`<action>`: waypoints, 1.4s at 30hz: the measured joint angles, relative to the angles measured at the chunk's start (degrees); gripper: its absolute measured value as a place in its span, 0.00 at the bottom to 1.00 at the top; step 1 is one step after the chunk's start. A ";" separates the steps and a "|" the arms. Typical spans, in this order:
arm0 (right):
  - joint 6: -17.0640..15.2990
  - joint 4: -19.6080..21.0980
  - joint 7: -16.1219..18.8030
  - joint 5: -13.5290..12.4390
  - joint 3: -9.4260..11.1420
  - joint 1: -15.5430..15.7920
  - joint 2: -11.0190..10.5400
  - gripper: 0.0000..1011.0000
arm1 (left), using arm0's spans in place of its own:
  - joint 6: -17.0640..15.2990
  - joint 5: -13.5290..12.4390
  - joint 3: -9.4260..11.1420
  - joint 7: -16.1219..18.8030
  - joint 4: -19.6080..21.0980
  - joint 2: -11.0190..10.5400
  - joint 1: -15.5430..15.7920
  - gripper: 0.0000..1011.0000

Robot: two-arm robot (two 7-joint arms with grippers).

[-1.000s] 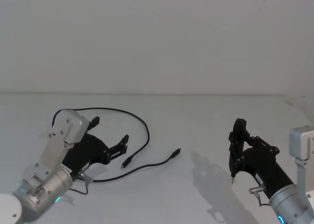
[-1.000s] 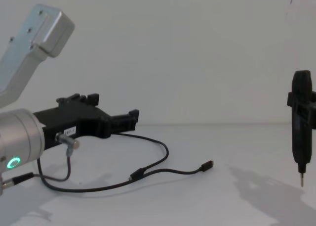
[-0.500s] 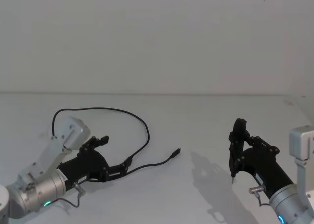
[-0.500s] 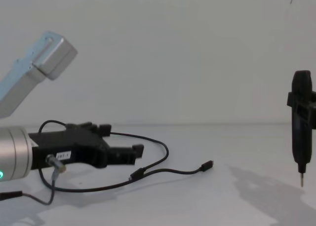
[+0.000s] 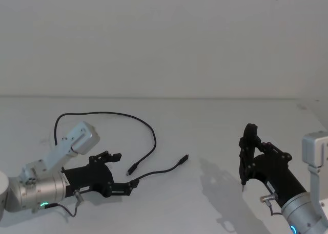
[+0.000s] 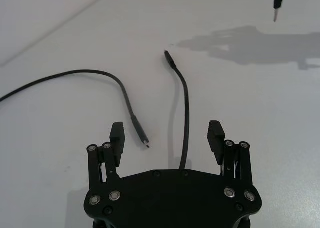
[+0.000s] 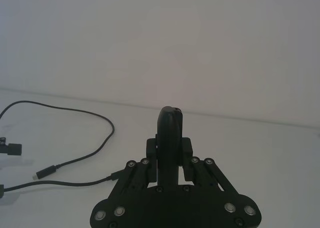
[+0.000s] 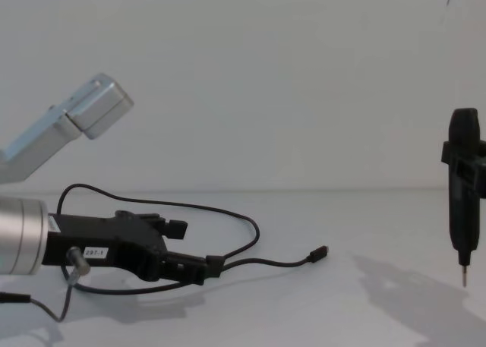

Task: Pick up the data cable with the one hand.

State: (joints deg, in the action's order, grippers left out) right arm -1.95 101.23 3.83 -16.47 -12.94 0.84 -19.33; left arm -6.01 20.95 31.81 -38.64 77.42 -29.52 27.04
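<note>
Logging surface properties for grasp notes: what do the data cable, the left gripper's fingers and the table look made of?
Data cable: flexible black rubber or plastic sheath, matte; it lies in loose curves. Left gripper, open astride the cable: hard black fingers, probably plastic or coated metal, matte, silver pivot pins. Table: smooth matte white, soft shadows; material unclear.

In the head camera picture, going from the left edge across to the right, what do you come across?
Left gripper, open and low over the table → data cable plug, the free end lying on the table → right gripper, raised at the right.
</note>
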 joint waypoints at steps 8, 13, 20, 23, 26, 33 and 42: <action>0.00 0.00 0.00 0.00 0.00 0.00 0.00 0.28 | -0.10 -0.03 2.53 -5.38 -5.27 1.12 4.82 0.99; 0.00 0.00 0.00 0.00 0.00 0.00 0.00 0.28 | -0.04 -0.20 3.75 -7.82 -7.78 1.95 7.01 0.99; 0.00 0.00 0.00 0.00 0.01 0.00 0.00 0.28 | 0.31 -0.64 5.68 -10.80 -11.54 3.47 10.07 0.99; 0.00 0.00 0.00 0.00 0.00 0.00 0.00 0.28 | 0.49 -0.97 6.69 -11.87 -13.31 4.32 11.42 0.99; 0.00 0.00 0.00 0.00 0.00 0.00 0.00 0.28 | 0.60 -1.17 7.27 -12.32 -14.25 4.80 12.10 0.99; 0.00 0.00 0.00 0.00 0.00 0.00 0.00 0.28 | 0.70 -1.83 8.78 -12.84 -16.64 6.19 13.80 0.86; 0.00 0.00 0.00 0.00 0.00 0.00 0.00 0.28 | 0.70 -2.25 9.98 -12.85 -18.12 7.24 14.85 0.59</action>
State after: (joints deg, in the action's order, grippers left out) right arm -1.95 101.23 3.83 -16.46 -12.94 0.84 -19.33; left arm -5.32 18.70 41.79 -51.49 59.30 -22.28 41.90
